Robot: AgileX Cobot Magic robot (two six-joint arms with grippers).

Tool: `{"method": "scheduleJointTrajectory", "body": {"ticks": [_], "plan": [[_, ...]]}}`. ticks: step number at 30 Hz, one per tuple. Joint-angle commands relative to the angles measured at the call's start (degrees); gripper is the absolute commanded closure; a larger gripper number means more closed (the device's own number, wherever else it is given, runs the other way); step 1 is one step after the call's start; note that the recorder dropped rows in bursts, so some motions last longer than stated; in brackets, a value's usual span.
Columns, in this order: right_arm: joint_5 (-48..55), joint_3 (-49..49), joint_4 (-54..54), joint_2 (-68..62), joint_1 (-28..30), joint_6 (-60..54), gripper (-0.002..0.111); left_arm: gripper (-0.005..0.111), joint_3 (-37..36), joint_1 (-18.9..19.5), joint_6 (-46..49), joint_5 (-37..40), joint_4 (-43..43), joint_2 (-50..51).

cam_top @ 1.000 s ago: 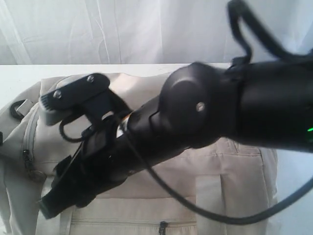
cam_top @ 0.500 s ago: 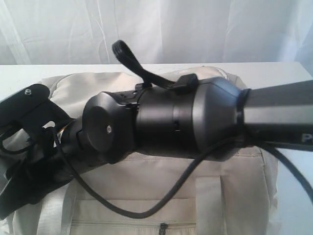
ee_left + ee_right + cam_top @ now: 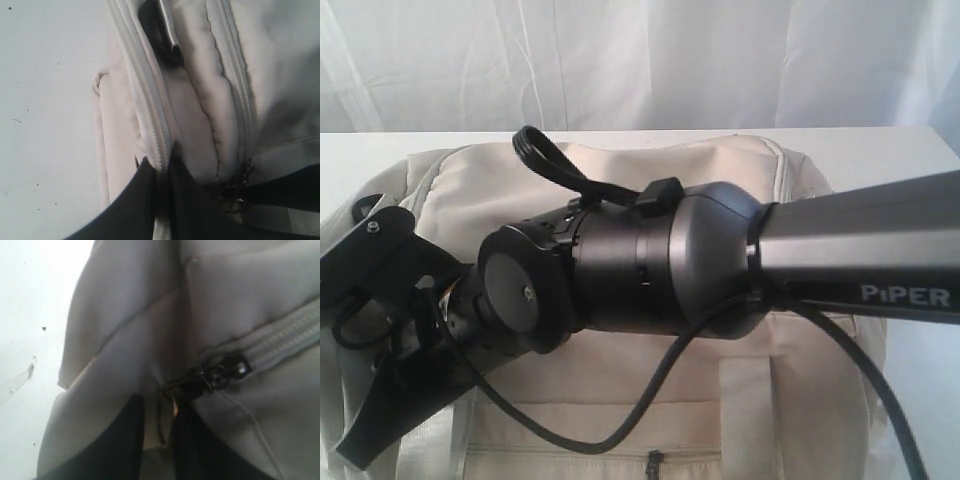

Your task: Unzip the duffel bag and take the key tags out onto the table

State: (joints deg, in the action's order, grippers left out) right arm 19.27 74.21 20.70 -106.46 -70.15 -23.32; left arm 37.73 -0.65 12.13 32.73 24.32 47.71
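The duffel bag [image 3: 620, 190] is sitting on the white worktop [image 3: 380, 150], filling the middle and lower part of the exterior frame. The right arm [image 3: 840, 260] is spanning it from the right edge to the lower left.

The bag is looking soft and slack, its cream cloth creasing and folding along the seams. It is therefore likely to give and drag under a tug rather than stay put. The best hold is probably the metal zipper pull [image 3: 217, 376], which is small and likely slippery. The cloth beside it needs pinning so the slider has something to run against.

The right tool [image 3: 157, 412] is sitting at the dangling end of that pull with its fingers close together and a thin gap between them. Whether it is gripping the tab I cannot tell. The left tool [image 3: 162, 172] is looking clamped on the ridge of cloth along a zipper at the bag's end, near the same pull [image 3: 239, 192].

Counting:
- one bag
- two zipper lines [image 3: 150, 115] in the left wrist view
- one pocket zipper [image 3: 590, 455] at the bottom of the exterior frame
- one black D-ring [image 3: 162, 40]
- two webbing straps [image 3: 745, 420]
- one pull in each wrist view, the same one

The key tags are showing in no view and are presumably inside the closed bag. They are likely light and loose, and easiest to lift by the bunch.
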Motion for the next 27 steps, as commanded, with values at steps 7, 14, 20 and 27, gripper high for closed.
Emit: {"method": "scheduleJointTrajectory", "body": {"ticks": [7, 14, 20, 27], "plan": [[-0.80, 0.52, -0.23, 3.95, 0.17, -0.62, 0.108, 0.106, 0.63, -0.15, 0.24, -1.10, 0.94, -0.35], [1.44, 0.52, -0.23, 8.69, 2.26, -0.51, 0.108, 0.106, 0.63, -0.15, 0.24, -0.43, 0.59, -0.35], [-1.32, 2.67, -0.23, 9.12, 6.86, 0.85, 0.108, 0.106, 0.28, -0.15, 0.34, 0.40, 0.77, -0.35], [-3.11, 15.27, -0.23, 0.71, 11.33, 0.73, 0.108, 0.106, -1.02, -0.43, 2.64, 2.07, 2.24, -0.35]]}}
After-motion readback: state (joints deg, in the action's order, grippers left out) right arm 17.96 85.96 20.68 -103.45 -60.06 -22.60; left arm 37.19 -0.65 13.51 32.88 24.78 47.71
